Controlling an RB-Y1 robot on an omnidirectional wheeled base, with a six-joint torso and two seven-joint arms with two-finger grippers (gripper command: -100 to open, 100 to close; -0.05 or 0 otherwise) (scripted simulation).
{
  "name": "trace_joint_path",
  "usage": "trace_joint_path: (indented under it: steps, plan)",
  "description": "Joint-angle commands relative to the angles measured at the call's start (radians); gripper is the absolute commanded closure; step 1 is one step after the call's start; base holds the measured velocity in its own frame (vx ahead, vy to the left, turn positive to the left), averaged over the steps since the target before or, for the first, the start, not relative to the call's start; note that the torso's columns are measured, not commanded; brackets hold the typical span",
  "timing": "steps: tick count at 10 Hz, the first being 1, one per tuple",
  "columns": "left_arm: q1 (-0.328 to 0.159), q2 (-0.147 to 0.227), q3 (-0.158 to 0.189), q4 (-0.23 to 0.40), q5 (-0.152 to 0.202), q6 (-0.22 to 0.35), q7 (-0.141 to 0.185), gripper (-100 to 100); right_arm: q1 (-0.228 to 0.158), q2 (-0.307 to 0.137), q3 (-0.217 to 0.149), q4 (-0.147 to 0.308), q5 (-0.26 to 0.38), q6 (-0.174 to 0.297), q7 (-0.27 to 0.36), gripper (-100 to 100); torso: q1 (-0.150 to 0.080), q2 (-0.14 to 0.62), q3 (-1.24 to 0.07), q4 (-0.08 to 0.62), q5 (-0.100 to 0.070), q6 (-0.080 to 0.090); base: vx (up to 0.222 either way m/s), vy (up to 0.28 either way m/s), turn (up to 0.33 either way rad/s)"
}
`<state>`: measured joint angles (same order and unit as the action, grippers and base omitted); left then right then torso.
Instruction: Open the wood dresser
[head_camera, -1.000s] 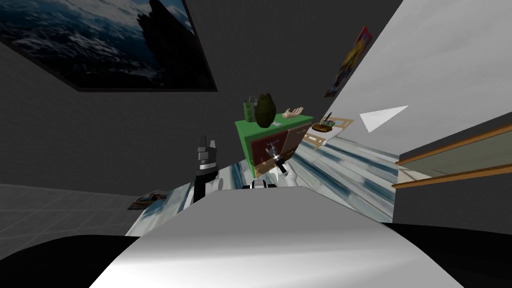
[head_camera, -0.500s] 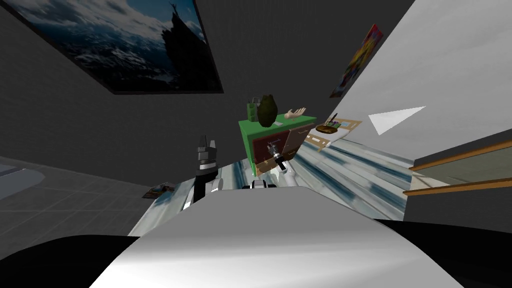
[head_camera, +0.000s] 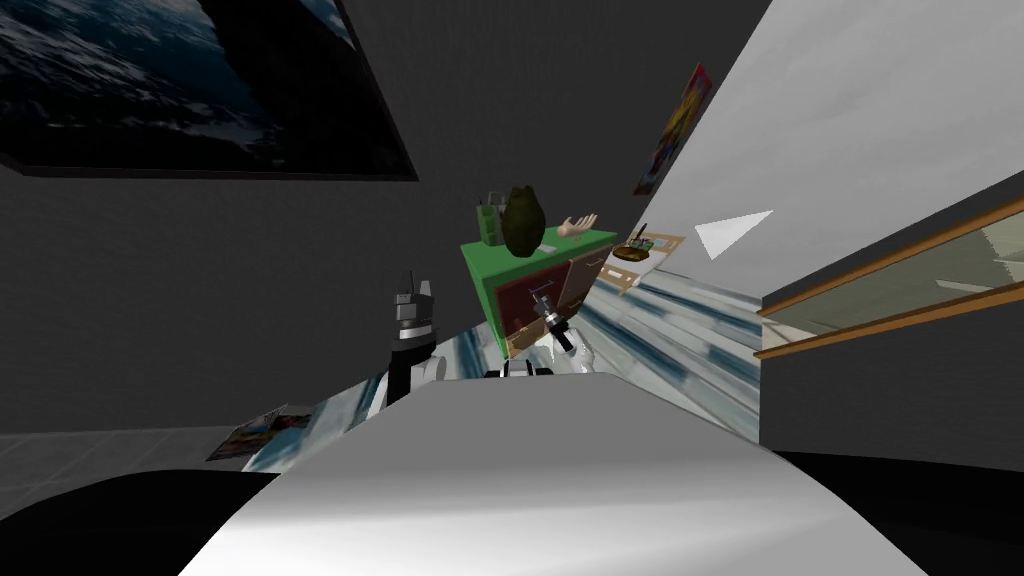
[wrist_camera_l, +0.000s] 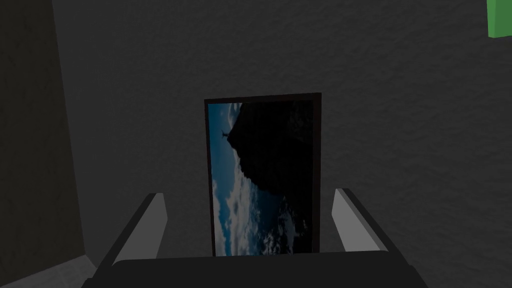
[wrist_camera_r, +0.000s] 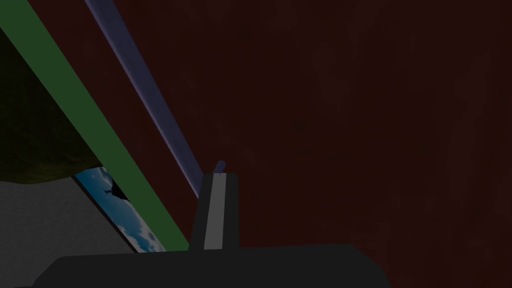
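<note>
My right arm reaches out straight ahead, toward 12 o'clock. The right gripper (head_camera: 544, 301) is up against the front of the dresser (head_camera: 483, 272). I cannot tell if this gripper is open or closed.

The dresser is just past the gripper, close to the dark wall. It has a green top and side, a dark red door (wrist_camera_r: 350, 125) and brown drawers (head_camera: 583, 277) next to the door. Its front faces me, toward 5 o'clock in the head view. Its long side runs from 8 o'clock to 2 o'clock.

In the right wrist view a thin blue-grey handle (wrist_camera_r: 145, 95) lies on the red door. It is a long bar, and it runs beside the door's green edge. Its near end comes right up to the gripper.

A dark round thing (head_camera: 524, 222) stands on the green top.

My left arm is held up at 9 o'clock from the dresser, well apart from it. The left gripper (head_camera: 414, 292) points up and is open, with nothing in it.
</note>
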<state>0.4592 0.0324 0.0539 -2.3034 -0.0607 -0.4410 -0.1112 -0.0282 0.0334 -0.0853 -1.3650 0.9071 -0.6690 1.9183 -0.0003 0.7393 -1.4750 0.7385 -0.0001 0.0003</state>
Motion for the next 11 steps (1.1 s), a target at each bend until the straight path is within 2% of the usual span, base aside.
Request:
trace_joint_path:
  steps: [1, 2, 3, 5, 6, 7, 8, 9, 11]
  plan:
    - [0.000, 0.000, 0.000, 0.000, 0.000, 0.000, 0.000, 0, 0.073, -0.011, 0.044, -0.065, 0.015, -0.025, -0.031, 100, 0.000, 0.000, 0.000, 0.000, 0.000, -0.001, 0.073, 0.034, -0.160]
    - [0.000, 0.000, 0.000, 0.000, 0.000, 0.000, 0.000, 0, 0.102, -0.014, 0.071, -0.089, 0.024, -0.038, -0.047, 100, 0.001, 0.000, 0.000, 0.000, 0.000, 0.000, 0.103, 0.046, -0.314]
    - [0.000, 0.000, 0.000, 0.000, 0.000, 0.000, 0.000, 0, 0.117, -0.014, 0.071, -0.100, 0.024, -0.038, -0.047, 100, 0.001, -0.002, -0.001, -0.001, 0.000, 0.000, 0.072, 0.032, -0.102]
    - [0.000, 0.000, 0.000, 0.000, 0.000, 0.000, 0.000, 0, 0.179, -0.021, 0.125, -0.157, 0.043, -0.065, -0.078, 100, -0.001, -0.001, -0.001, 0.000, 0.000, 0.000, 0.087, 0.031, -0.232]
    - [0.000, 0.000, 0.000, 0.000, 0.000, 0.000, 0.000, 0, 0.218, -0.024, 0.152, -0.203, 0.053, -0.078, -0.094, 100, 0.001, -0.002, -0.001, -0.001, 0.000, 0.000, 0.135, 0.064, -0.306]
    - [0.000, 0.000, 0.000, 0.000, 0.000, 0.000, 0.000, 0, 0.234, -0.024, 0.152, -0.203, 0.053, -0.078, -0.094, 100, 0.002, -0.004, -0.003, -0.001, 0.000, 0.000, 0.092, 0.053, -0.065]
    - [0.000, 0.000, 0.000, 0.000, 0.000, 0.000, 0.000, 0, 0.217, -0.028, 0.145, -0.195, 0.050, -0.075, -0.095, 100, 0.001, -0.001, -0.001, -0.001, 0.000, -0.001, 0.029, 0.019, 0.006]
    - [0.000, 0.000, 0.000, 0.000, 0.000, 0.000, 0.000, 0, 0.219, -0.066, 0.145, -0.199, 0.053, -0.075, -0.096, -100, -0.001, 0.002, 0.001, 0.000, 0.000, -0.001, 0.010, 0.007, 0.001]
    - [0.000, 0.000, 0.000, 0.000, 0.000, 0.000, 0.000, 0, 0.218, -0.113, 0.145, -0.205, 0.058, -0.073, -0.094, -100, -0.001, 0.001, 0.001, 0.000, 0.000, 0.000, 0.000, 0.000, 0.000]
